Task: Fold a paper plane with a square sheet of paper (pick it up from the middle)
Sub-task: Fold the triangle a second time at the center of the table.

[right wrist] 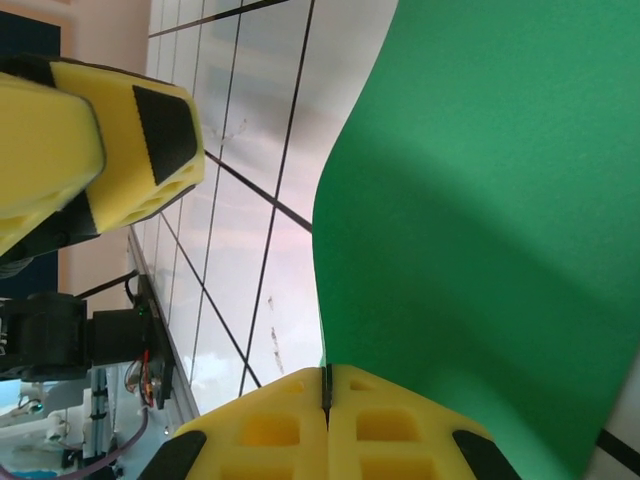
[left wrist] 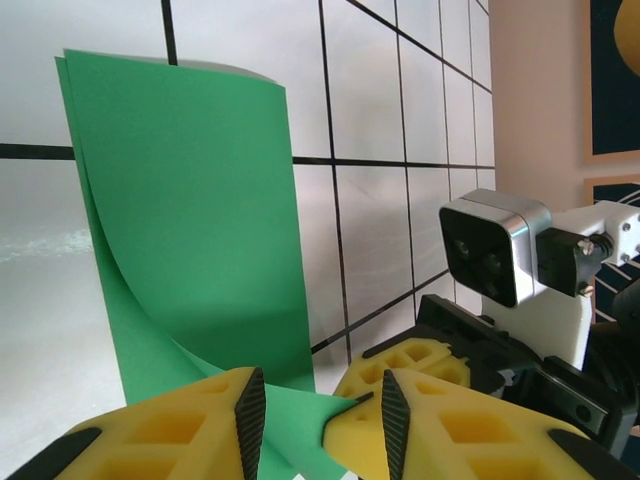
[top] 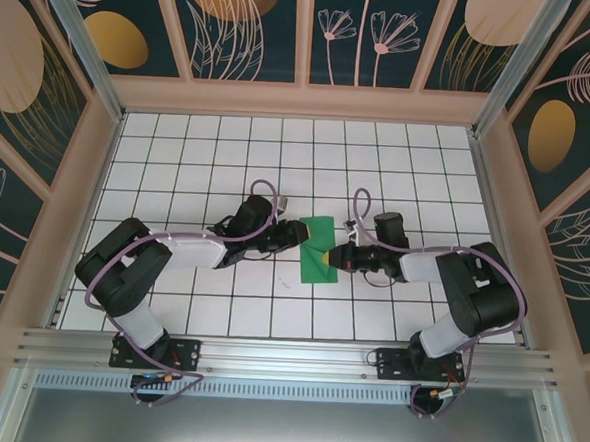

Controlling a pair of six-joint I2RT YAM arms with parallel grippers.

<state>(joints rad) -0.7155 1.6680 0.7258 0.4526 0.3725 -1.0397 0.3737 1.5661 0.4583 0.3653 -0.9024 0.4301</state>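
Crowded in the middle of the tabletop (top: 279, 150). The paper (top: 319, 251) lies there with the left gripper (top: 298, 235) hard against its left edge and the right gripper (top: 330, 254) on its right edge, so there's no way in from either side. The paper's top layer bows up between the 2. The left arm (top: 188, 247) bars the row out to the left and the right arm (top: 443, 265) bars it to the right. Beyond the paper, bare tiles run free to the far edge and both far corners. On the near side, a free strip between the 2 arms reaches the near edge. Walls (top: 96, 169) close off the left, far and right edges.
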